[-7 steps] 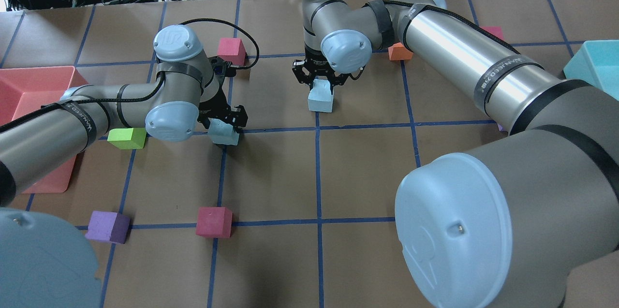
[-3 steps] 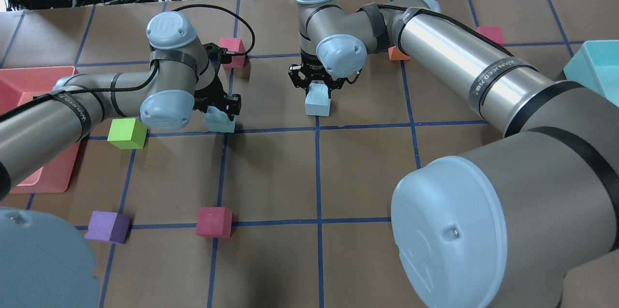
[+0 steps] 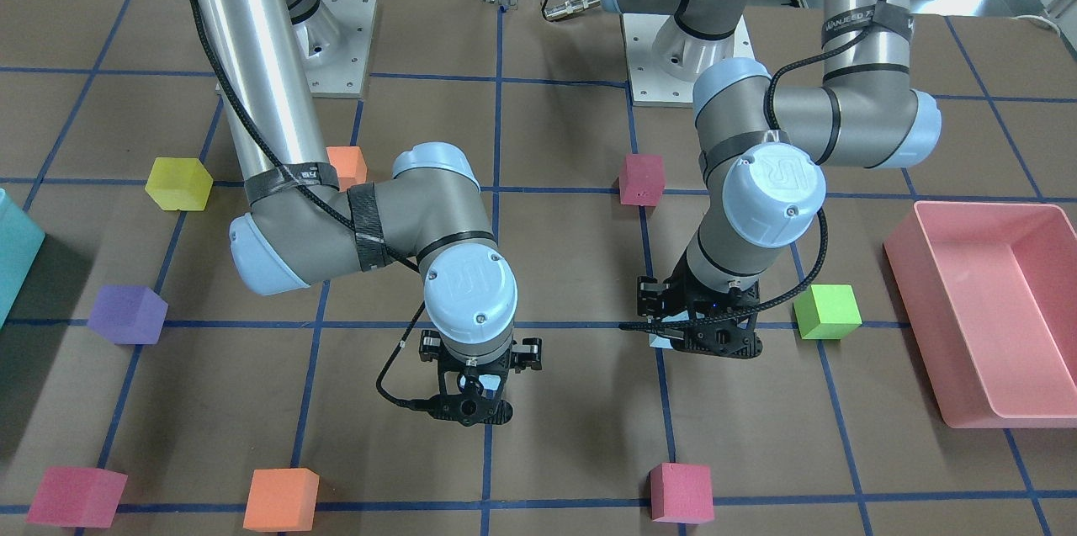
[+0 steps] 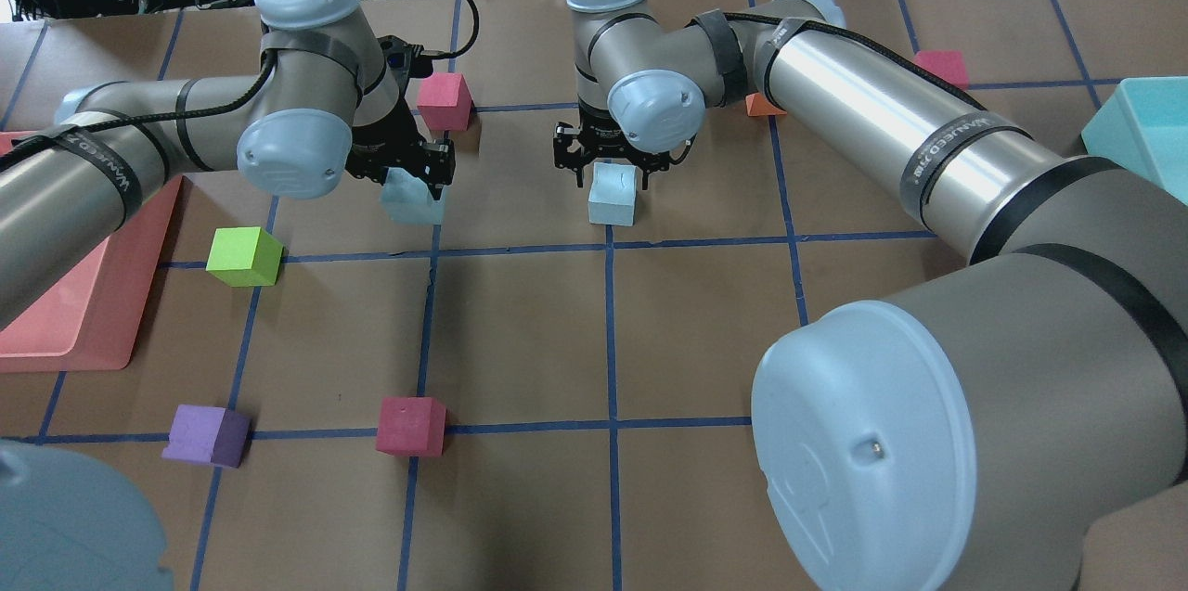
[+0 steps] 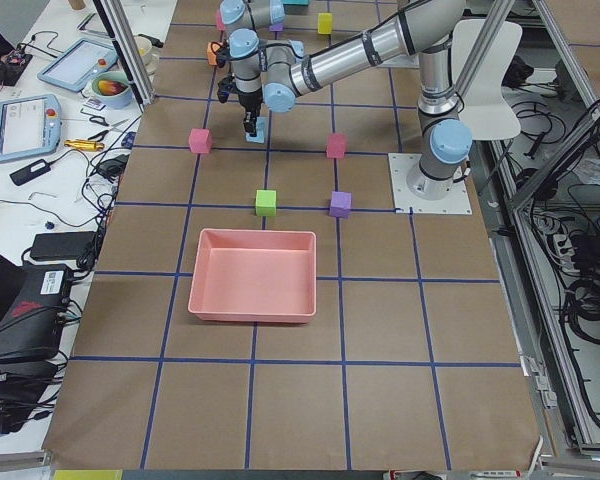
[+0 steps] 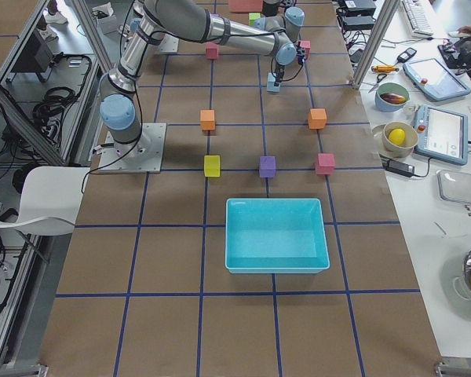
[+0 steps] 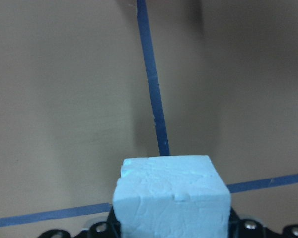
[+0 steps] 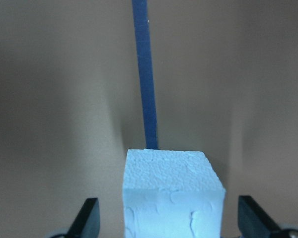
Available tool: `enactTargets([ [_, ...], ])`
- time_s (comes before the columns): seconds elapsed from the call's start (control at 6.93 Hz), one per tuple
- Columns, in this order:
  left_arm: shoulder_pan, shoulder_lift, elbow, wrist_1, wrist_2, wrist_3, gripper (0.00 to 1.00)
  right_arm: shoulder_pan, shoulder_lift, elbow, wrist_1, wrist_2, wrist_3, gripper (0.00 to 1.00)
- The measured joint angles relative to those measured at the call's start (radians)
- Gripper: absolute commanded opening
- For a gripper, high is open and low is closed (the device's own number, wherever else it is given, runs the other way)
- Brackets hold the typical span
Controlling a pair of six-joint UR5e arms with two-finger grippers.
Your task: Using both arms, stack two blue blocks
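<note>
My left gripper [image 4: 413, 175] is shut on one pale blue block [image 4: 409, 202] and holds it above the table; the left wrist view shows this block [image 7: 171, 198] close up over a blue tape crossing. The other blue block [image 4: 613, 199] rests on the table to its right. My right gripper [image 4: 611, 164] stands over it, open. In the right wrist view its fingers [image 8: 89, 219] stand well clear of both sides of that block [image 8: 174, 198]. In the front-facing view both blocks are mostly hidden under the left gripper [image 3: 702, 338] and the right gripper [image 3: 468, 403].
A magenta cube [image 4: 444, 101] sits just behind the left gripper, and a green cube [image 4: 243, 256] lies to its left. A pink bin [image 4: 83, 313] is at the far left and a teal bin [image 4: 1146, 132] at the far right. Another magenta cube [image 4: 411, 426] and a purple cube [image 4: 206, 435] lie near the front.
My left gripper has lifted its blue block and carried it away from the robot. My right gripper's fingers have spread apart around the other block, which stays in place.
</note>
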Motion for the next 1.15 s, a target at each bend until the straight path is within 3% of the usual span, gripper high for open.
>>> enactTargets([
  [0.58,-0.042,0.013,0.043,-0.024,-0.067,-0.113,0.47,-0.062,-0.084,-0.003,0.037,-0.002,-0.034,1.0],
  [0.87,-0.131,-0.038,0.138,-0.06,-0.06,-0.213,0.47,-0.186,-0.198,0.004,0.151,-0.002,-0.156,1.0],
  [1.15,-0.243,-0.152,0.294,-0.09,-0.033,-0.292,0.48,-0.28,-0.351,0.014,0.312,-0.012,-0.199,1.0],
])
